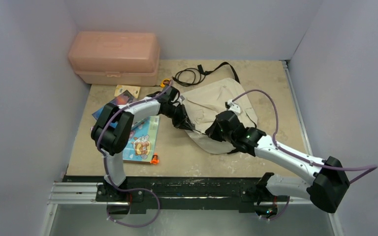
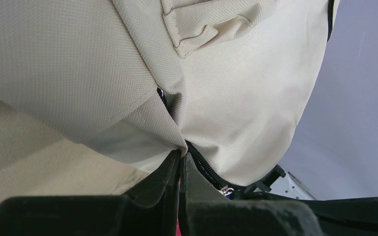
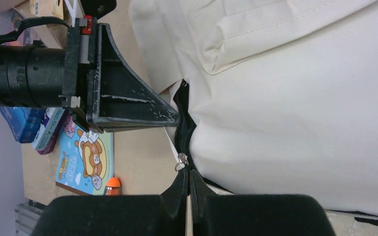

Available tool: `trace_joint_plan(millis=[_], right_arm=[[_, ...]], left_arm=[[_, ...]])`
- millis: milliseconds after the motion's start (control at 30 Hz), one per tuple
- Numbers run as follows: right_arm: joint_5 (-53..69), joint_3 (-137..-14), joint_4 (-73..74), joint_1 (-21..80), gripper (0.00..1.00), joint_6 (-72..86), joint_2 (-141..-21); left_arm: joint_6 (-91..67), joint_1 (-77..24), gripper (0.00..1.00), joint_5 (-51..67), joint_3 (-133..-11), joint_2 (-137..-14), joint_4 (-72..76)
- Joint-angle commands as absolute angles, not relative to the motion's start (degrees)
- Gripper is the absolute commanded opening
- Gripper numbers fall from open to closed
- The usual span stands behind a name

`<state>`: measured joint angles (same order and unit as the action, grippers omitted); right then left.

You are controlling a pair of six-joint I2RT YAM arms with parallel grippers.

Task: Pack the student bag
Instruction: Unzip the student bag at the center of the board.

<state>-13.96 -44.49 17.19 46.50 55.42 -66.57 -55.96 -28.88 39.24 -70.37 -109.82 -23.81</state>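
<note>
Left gripper pinches bag fabric beside the zipper; right gripper clamps its pull; either thin hold may slip under tension.

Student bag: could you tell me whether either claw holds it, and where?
Both do: the left claw pinches the student bag by fabric beside its zipper; the right claw seems to pinch the zipper pull.
</note>
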Motion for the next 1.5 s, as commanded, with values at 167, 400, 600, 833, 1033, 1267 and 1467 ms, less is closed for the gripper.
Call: trace_joint_plan(millis=[167,400,600,833,1033,1267,1467], right_arm=[[-19.5,-39.0,23.0,46.7,0.00,58.7,-52.7],[-21.7,-38.3,28.7,46.7,0.00,53.0,-44.4],[-23.6,-35.8,28.6,46.7,0.00,48.2,-37.7],[-18.3,-34.0,18.1,46.7,0.00,39.3,-38.8],[-15.8,-32.8,12.2,46.7,0.00,35.3,-37.7],[-14.5,-33.4,10.5,46.7,0.00,32.2,-38.2],[-13.9,-32.4,9.4,46.6,0.00,33.4,-39.3]], left_arm=[[-50.5,-27.3,0.00,30.2,-73.6,-107.4,-29.9],[-48.7,-27.2,0.00,28.4,-74.8,-107.7,-31.2],[-47.0,-27.2,0.00,29.4,-75.4,-108.7,-31.5],[-46.4,-28.1,0.00,31.3,-68.8,-104.6,-22.0],[-40.0,-28.3,0.38,27.0,-65.4,-93.6,-27.1],[-35.1,-34.4,0.81,20.2,-54.3,-69.1,-20.6],[-33.0,-48.4,0.89,5.0,-52.5,-67.0,-13.4]])
